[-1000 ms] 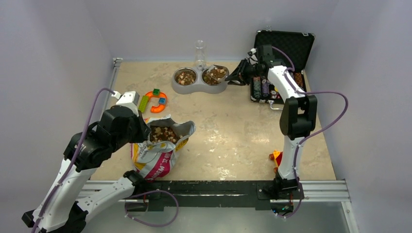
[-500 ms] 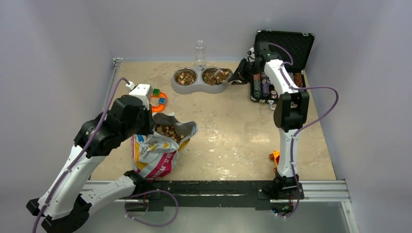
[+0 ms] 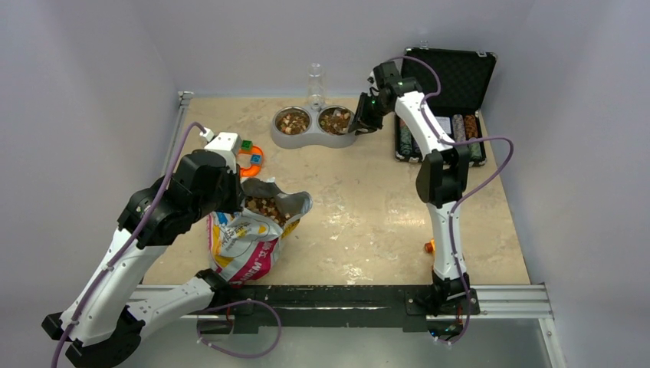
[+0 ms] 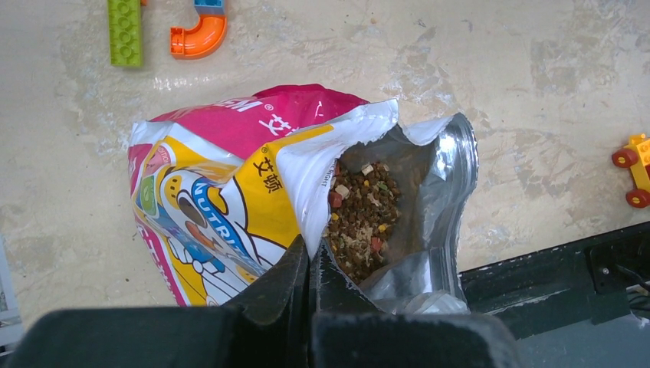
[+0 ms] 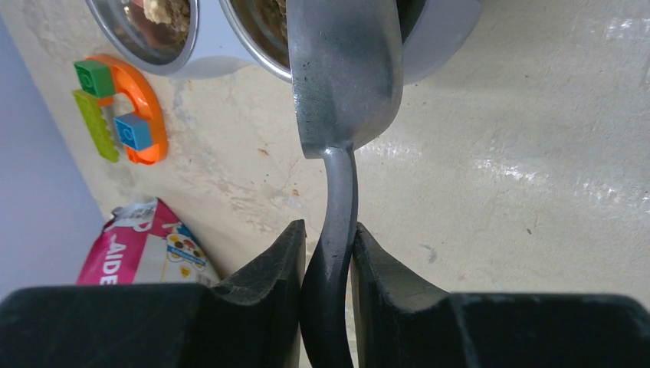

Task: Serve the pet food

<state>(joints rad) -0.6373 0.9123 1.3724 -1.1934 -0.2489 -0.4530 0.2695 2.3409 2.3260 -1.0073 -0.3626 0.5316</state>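
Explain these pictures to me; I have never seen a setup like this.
Two white robot arms are bolted at the near edge of a table. One picture looks down from above; the other two come from a camera on each wrist. The left gripper pinches the rim of an open food bag holding kibble. The right gripper clamps the handle of a metal scoop, its head over the rim of a double bowl with kibble in both cups. Also on the table: toy blocks, a clear bottle and an open black case of poker chips.
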